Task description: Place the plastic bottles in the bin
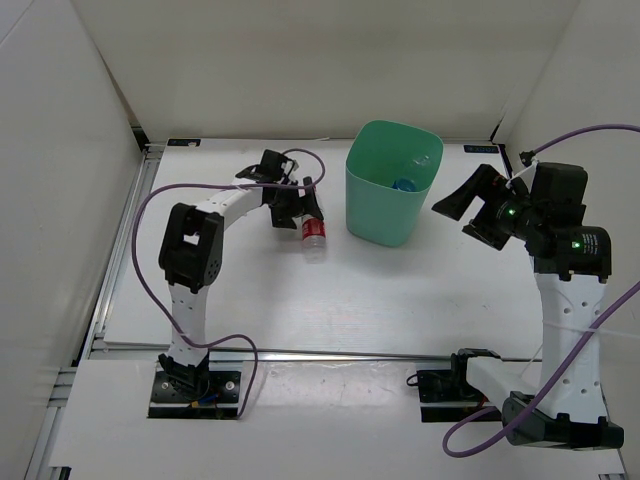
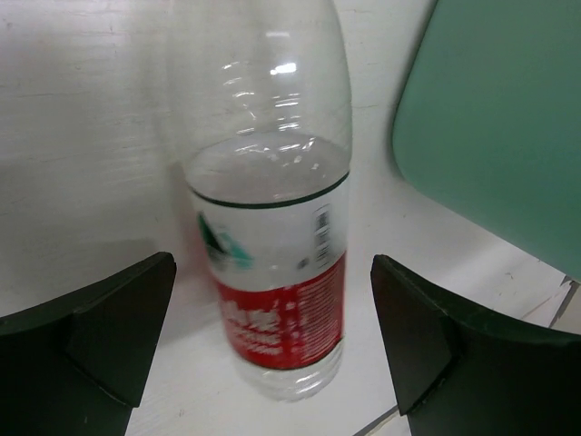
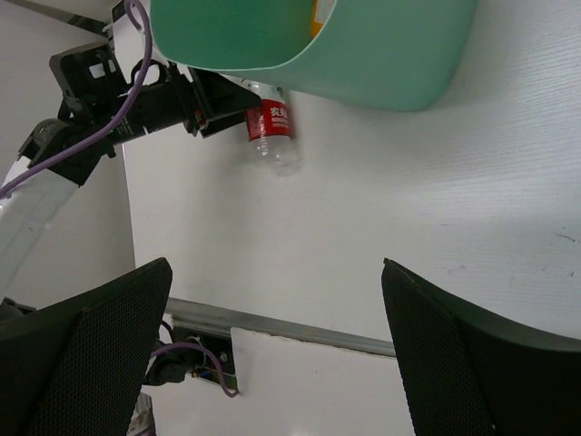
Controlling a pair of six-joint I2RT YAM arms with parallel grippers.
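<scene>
A clear bottle with a red label [image 1: 314, 236] lies on the white table just left of the mint-green bin [image 1: 385, 205]. My left gripper [image 1: 303, 208] is open, low over the bottle's far half. In the left wrist view the bottle [image 2: 277, 272] lies between my two dark fingers [image 2: 118, 318], with a gap on each side. The bin's wall [image 2: 499, 136] is at the right. A blue-marked clear bottle [image 1: 405, 184] lies inside the bin. My right gripper [image 1: 468, 218] is open and empty, raised to the right of the bin. The other bottles are hidden.
The right wrist view shows my open right gripper [image 3: 277, 263] above the table, the bin [image 3: 363, 54], the red-labelled bottle [image 3: 270, 127] and the left arm [image 3: 109, 100]. White walls enclose the table. A metal rail [image 1: 330, 352] runs along the near edge.
</scene>
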